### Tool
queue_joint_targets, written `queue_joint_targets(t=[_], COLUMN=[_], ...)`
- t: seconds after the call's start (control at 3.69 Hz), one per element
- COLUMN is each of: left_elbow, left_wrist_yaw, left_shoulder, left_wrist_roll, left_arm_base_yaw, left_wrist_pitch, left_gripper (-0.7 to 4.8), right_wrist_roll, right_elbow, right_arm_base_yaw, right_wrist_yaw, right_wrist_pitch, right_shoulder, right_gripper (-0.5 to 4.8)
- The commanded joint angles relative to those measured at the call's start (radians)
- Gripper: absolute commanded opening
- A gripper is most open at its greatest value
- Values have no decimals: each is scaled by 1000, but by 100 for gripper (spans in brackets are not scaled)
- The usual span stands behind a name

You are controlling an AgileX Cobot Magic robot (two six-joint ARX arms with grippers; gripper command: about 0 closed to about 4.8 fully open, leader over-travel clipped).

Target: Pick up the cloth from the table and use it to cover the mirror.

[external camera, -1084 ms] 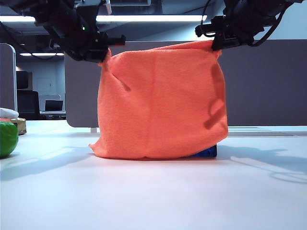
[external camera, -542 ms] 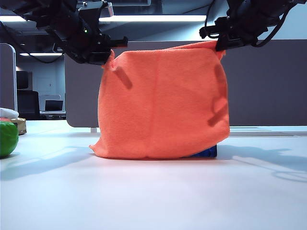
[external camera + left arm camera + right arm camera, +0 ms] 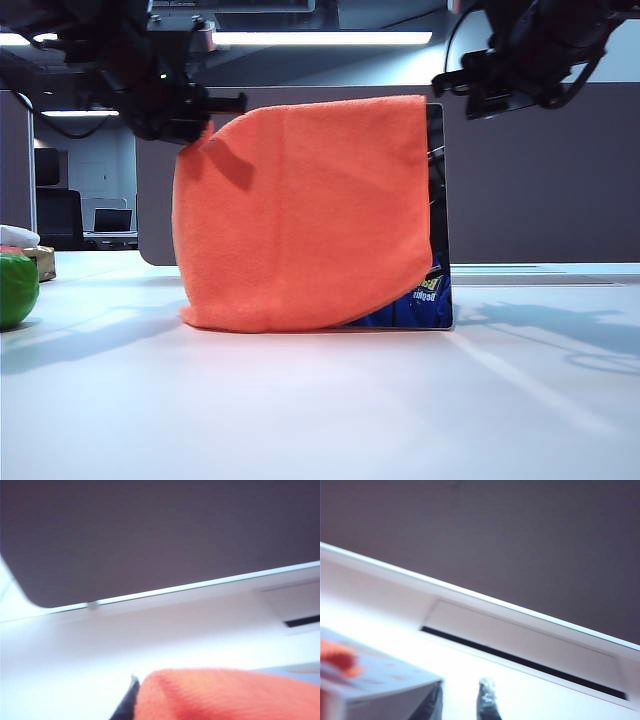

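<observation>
Cloth (image 3: 300, 215) draped over upright mirror (image 3: 437, 215) on table (image 3: 320, 400), skewed toward left gripper (image 3: 205, 120) – mirror's right edge strip bare. Left gripper pinches cloth's upper corner. Right gripper (image 3: 470, 95) hangs just beside bare edge, apart from cloth – fingertips (image 3: 487, 700) spread, empty, nearer arm for fix.

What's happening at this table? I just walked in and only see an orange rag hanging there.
A two-armed robot is draping the cloth over the upright mirror. The left gripper, up at the left, is shut on the cloth's top corner. The right gripper, up at the right, holds nothing and is clear of the cloth. The mirror's right edge and lower right corner are uncovered.
</observation>
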State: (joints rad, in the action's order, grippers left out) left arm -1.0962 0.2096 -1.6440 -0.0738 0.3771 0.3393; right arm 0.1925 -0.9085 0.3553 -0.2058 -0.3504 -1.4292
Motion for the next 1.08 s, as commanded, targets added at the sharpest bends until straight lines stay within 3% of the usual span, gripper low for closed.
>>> queue_joint_targets(t=[0.27, 0.54, 0.81, 1.08], left_elbow=[-4, -4, -4, -4], left_wrist_yaw=[-16, -58, -80, -98], left_shoulder=[3, 3, 3, 10], left_wrist_roll=[3, 3, 3, 2], left_arm_base_yaw=[1, 2, 2, 2], left_wrist_pitch=[11, 11, 11, 11], left_gripper=[-6, 58, 161, 334], right_wrist_roll=[-1, -1, -1, -1], right_elbow=[-4, -4, -4, -4], right_arm_base_yaw=[-3, -3, -3, -3], right_wrist_yaw=[-2, -3, -2, -3], right_wrist_pitch=[-21, -73, -72, -68], right_shoulder=[4, 5, 8, 8], right_gripper=[90, 90, 90, 90])
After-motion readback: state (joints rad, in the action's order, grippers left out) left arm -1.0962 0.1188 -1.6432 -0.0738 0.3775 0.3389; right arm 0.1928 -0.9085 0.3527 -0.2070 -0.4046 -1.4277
